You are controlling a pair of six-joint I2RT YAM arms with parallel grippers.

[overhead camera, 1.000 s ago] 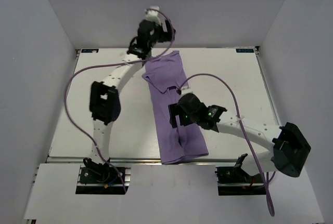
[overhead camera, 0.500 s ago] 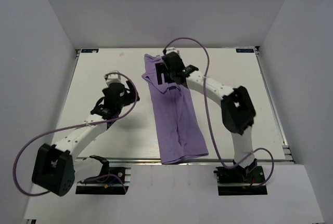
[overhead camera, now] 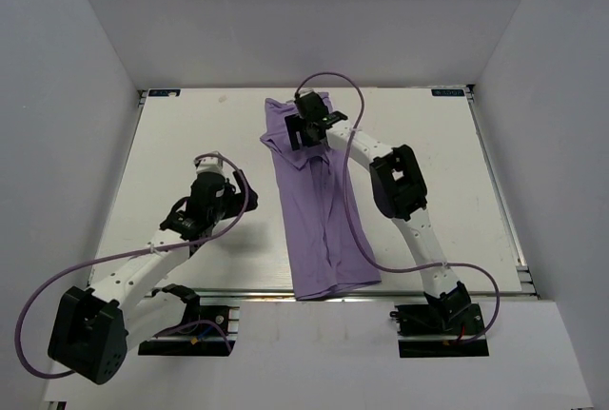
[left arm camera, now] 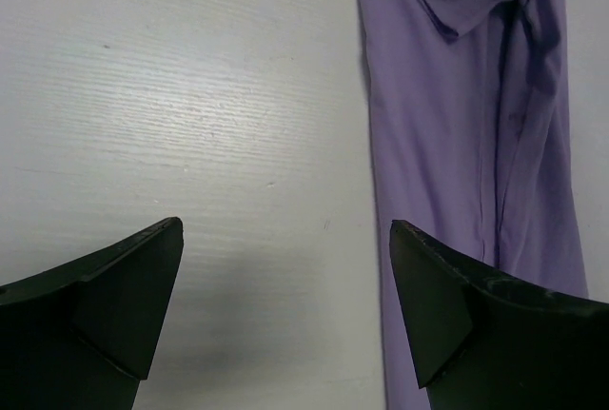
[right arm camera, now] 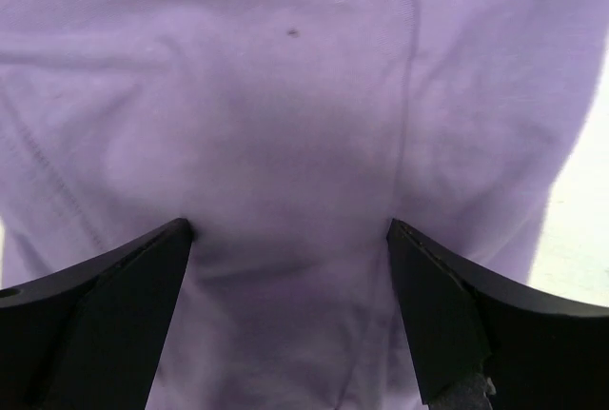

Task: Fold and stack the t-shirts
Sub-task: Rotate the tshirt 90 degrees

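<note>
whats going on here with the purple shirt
Two robot arms are folding a lavender t-shirt, which lies on the table as a long narrow strip. The right gripper is open at the strip's far end, gripping nothing. The left gripper is open over bare table beside the shirt.

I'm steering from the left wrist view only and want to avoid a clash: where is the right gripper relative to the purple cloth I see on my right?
Observer: The right gripper is over the far end of that cloth, a lavender short-sleeved t-shirt.
Operator: Has it grabbed anything?
Observer: In the right wrist view its fingers stand wide apart low over the cloth, with nothing pinched. I cannot tell whether they touch it.
Operator: How does the shirt lie overall?
Observer: It is folded into a long narrow strip on the white table, and its near end reaches the table's near edge.
</note>
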